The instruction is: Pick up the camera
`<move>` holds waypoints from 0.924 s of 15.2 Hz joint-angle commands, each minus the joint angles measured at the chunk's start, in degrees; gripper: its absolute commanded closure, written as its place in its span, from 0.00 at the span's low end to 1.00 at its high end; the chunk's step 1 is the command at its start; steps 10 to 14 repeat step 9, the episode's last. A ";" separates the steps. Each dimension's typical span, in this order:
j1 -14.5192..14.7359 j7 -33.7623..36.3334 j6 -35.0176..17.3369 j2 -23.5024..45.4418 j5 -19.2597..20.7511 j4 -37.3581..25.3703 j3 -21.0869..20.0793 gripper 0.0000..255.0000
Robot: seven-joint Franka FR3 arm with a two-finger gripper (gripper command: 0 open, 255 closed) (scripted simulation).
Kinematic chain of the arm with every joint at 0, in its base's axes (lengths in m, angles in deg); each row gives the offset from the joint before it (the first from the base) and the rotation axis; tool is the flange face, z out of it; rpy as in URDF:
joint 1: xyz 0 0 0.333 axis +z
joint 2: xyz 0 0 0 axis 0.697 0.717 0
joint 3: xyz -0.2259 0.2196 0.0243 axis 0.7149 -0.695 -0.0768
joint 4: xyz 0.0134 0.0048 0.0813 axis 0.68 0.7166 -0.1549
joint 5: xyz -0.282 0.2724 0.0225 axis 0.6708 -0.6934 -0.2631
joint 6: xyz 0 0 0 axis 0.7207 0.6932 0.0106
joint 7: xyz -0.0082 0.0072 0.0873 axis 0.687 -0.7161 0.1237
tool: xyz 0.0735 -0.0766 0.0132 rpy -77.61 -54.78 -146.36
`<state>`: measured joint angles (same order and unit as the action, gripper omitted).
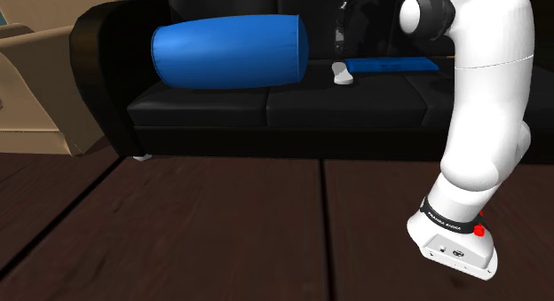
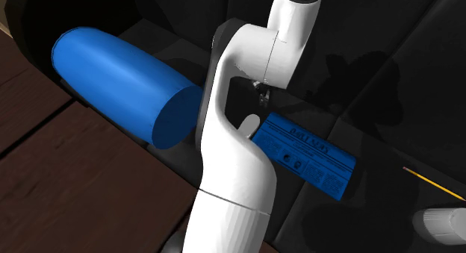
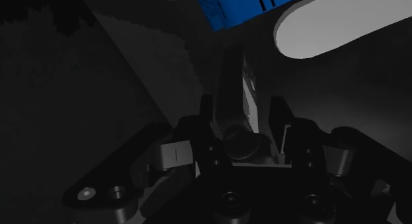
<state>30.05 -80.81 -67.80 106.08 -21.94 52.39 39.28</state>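
Status: the grasp is looking made. The lift itself is hard to confirm.

Shoulder view, left to right:
- A blue bolster [image 1: 226, 52] is lying on its side on the black sofa [image 1: 204, 108].
- The gripper [image 1: 341, 28] is hanging in front of the sofa back, above a small white object [image 1: 342, 74] that is resting on the seat.
- A flat blue box [image 1: 395, 66] is lying just beside that object.
- The white arm [image 1: 488, 104] is rising at the right.

Wrist view: the fingers [image 3: 207, 110] are standing partly closed, one on either side of the camera [image 3: 232, 84], and appear to be clasping it between them. I am reading this as held.

Progress: the reach and the closing of the fingers are looking done. The gripper is sitting above seat level, so the camera is probably coming off the cushion. Whether it is fully clear I cannot tell. A definite raise is what is left.

The camera is showing as a slim, boxy, dark grey body. It has a paler panel on one face and a round dark part towards the palm. Its tone is nearly matching the fingers and the sofa, so its edges are hard to trace.
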 commanded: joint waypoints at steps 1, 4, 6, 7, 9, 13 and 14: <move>-0.88 -0.07 2.36 1.15 -0.64 -3.42 -0.02 1.00; -2.60 -0.08 6.18 3.43 -1.91 -9.45 -0.17 1.00; -4.18 -0.02 9.15 5.46 -3.03 -14.42 -0.37 1.00; -5.17 0.06 10.85 6.72 -3.72 -17.39 -0.53 1.00; -5.35 0.08 11.11 6.91 -3.80 -17.86 -0.60 1.00; -5.35 0.08 11.11 6.91 -3.80 -17.86 -0.60 1.00; -5.35 0.08 11.11 6.91 -3.80 -17.86 -0.60 1.00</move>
